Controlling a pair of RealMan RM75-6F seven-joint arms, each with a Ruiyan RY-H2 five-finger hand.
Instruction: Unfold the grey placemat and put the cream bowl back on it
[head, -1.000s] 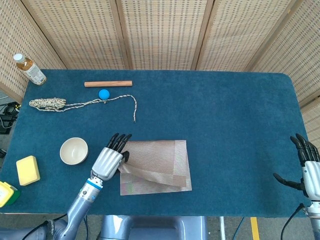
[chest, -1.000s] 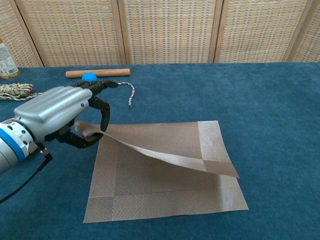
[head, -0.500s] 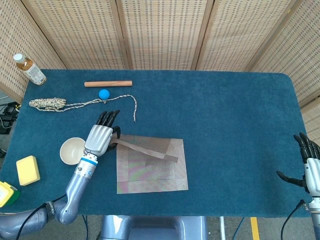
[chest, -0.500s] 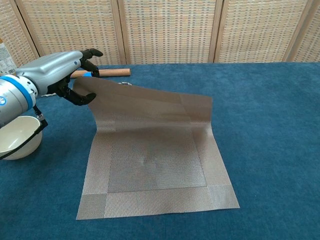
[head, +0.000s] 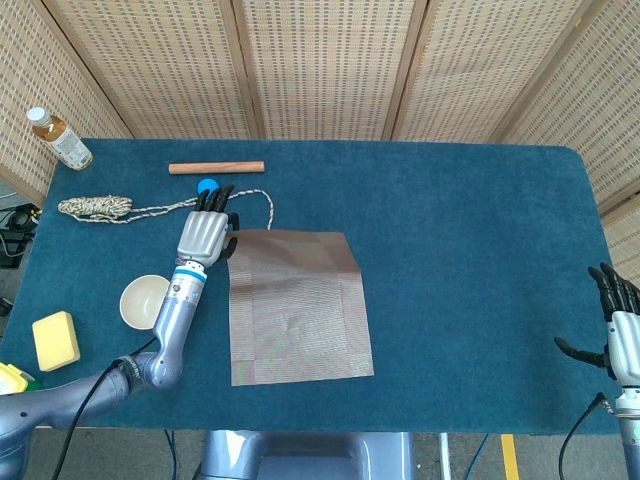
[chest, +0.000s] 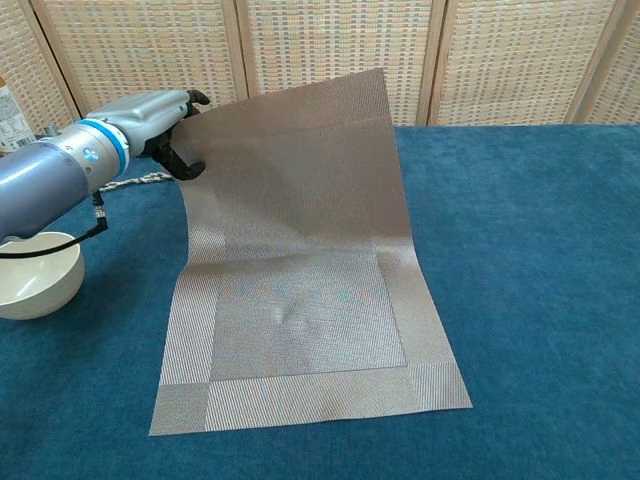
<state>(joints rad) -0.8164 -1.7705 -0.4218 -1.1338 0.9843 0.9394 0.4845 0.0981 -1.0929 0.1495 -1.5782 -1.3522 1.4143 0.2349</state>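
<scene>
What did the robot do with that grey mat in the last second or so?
The left hand, still pinching the grey placemat by a corner, swept away from the robot, peeling the folded-over flap up; the far half now stands raised off the table. The cream bowl, rope, stick and open right hand hardly moved.

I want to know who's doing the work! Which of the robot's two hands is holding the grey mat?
The left hand, pinching the far corner of the grey woven placemat and lifting it. The right hand hangs by the table's right edge, holding nothing.
</scene>
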